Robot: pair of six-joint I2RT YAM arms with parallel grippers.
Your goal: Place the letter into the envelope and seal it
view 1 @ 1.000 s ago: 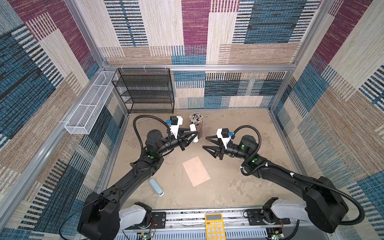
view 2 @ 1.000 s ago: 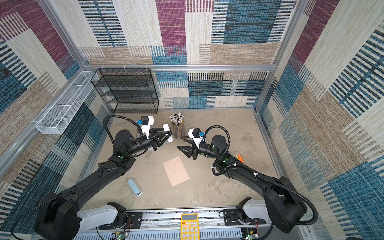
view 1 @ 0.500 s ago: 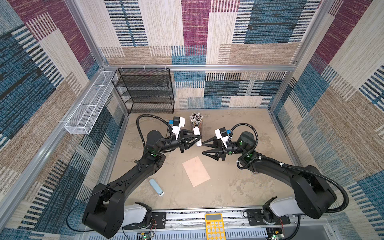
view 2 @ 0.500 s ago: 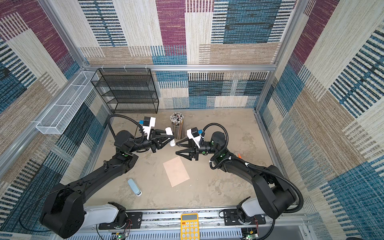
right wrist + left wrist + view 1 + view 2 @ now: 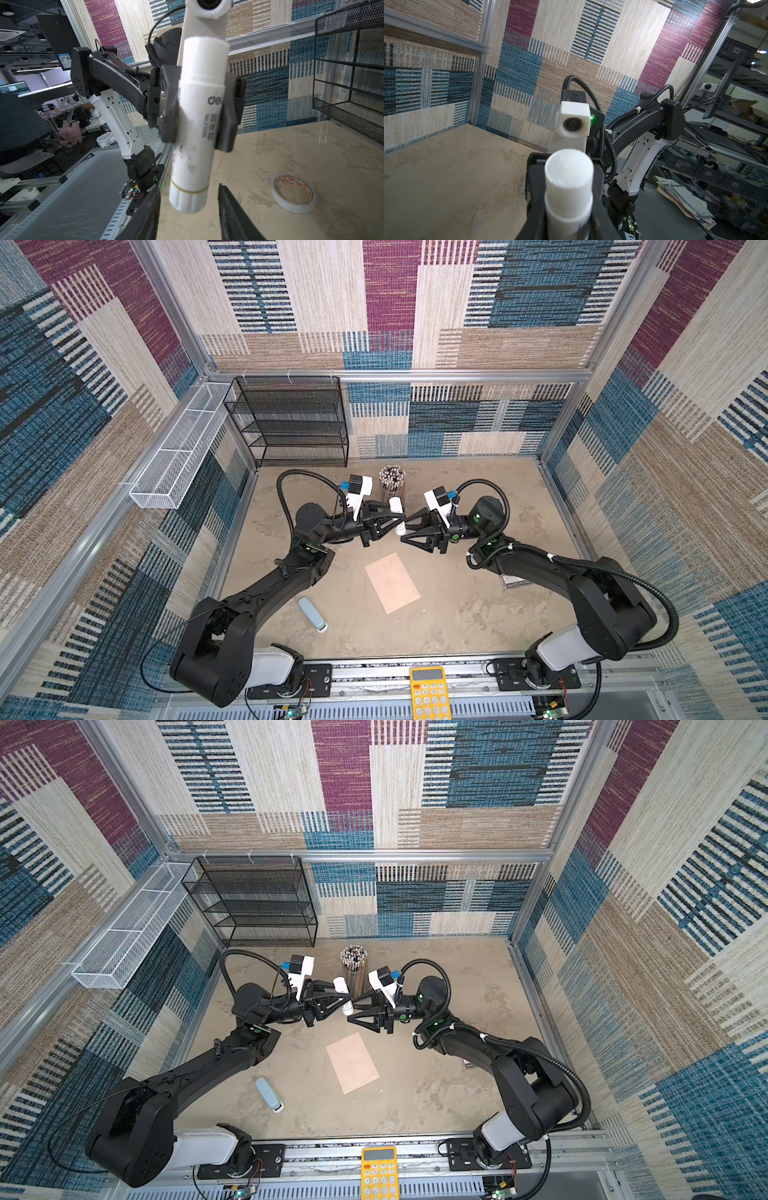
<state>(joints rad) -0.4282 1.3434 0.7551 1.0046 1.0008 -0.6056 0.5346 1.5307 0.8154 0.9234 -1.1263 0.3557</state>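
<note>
The left gripper is clamped on a white glue stick, one dark finger pressed to each side of its barrel just below the cap, so the stick hangs roughly upright with its ribbed base downward. The right gripper stands with its jaws apart, one finger on either side of that base; a gap shows between the stick and at least one finger, so it has no hold on it. In both top views the two grippers meet tip to tip in the air, above the table and just beyond the far short edge of the envelope. The envelope lies flat on the table as a plain peach rectangle, turned at a slant, touched by neither gripper. Farther beyond the envelope, past the grippers, stands a cup of pencils, and behind that a black wire shelf. To the envelope's left in a top view lies a pale blue oblong item. Nearer than the envelope, on the front rail, sits a yellow calculator. A roll of tape lies flat on the table in the right wrist view; I cannot place it against the envelope.
</note>
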